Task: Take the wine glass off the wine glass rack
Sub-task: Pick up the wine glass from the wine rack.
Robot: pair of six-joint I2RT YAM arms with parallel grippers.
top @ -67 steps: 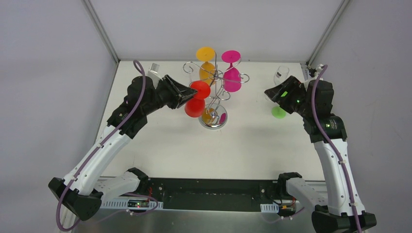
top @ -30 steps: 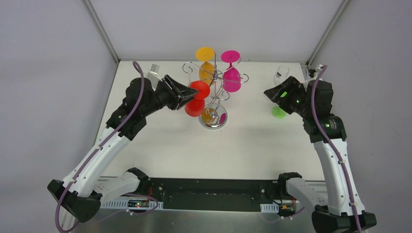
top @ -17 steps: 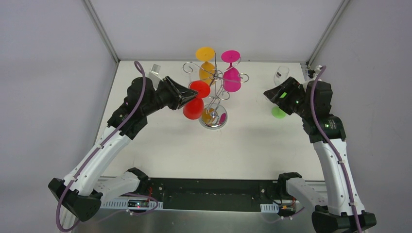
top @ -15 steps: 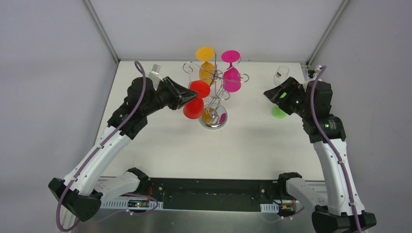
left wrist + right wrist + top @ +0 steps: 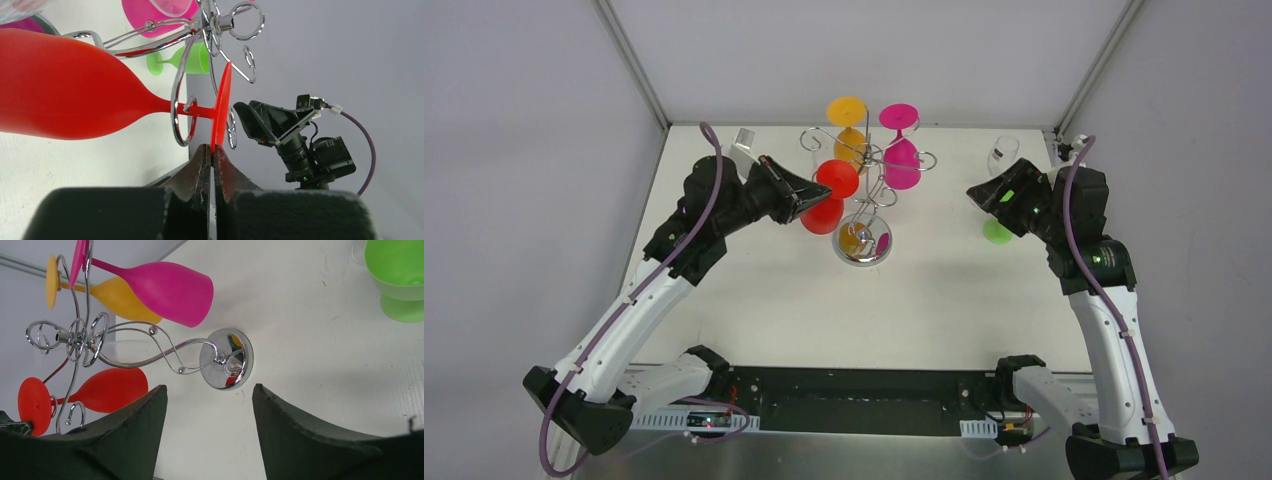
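The red wine glass (image 5: 70,97) is plain solid red all over, with a long bowl narrowing into a short thin stem and a flat round foot. It hangs on the rack (image 5: 207,360) on the side facing the left arm. Its stem sits inside one of the curled wire arms, its foot is at the top of the rack and its bowl points down towards the desk (image 5: 824,300). The left fingers (image 5: 197,170) are clenched on the edge of that foot, pinching the thin disc between them.

The rack is silver wire with a twisted stem, spiral arms at the top and a round shiny base standing on the desk.

Four wine glasses hang on the rack. Besides the red one and a clear one there is an orange one (image 5: 127,300) and a pink one (image 5: 170,287), both on the far side of the rack from the arms, side by side, with the orange one on the left.

One green glass (image 5: 400,270) stands on the desk, well to the right of the rack. One clear glass stands near the back right corner of the desk.

The right fingers (image 5: 125,440) are spread wide with nothing between them. They hang well to the right of the rack, near the green glass.
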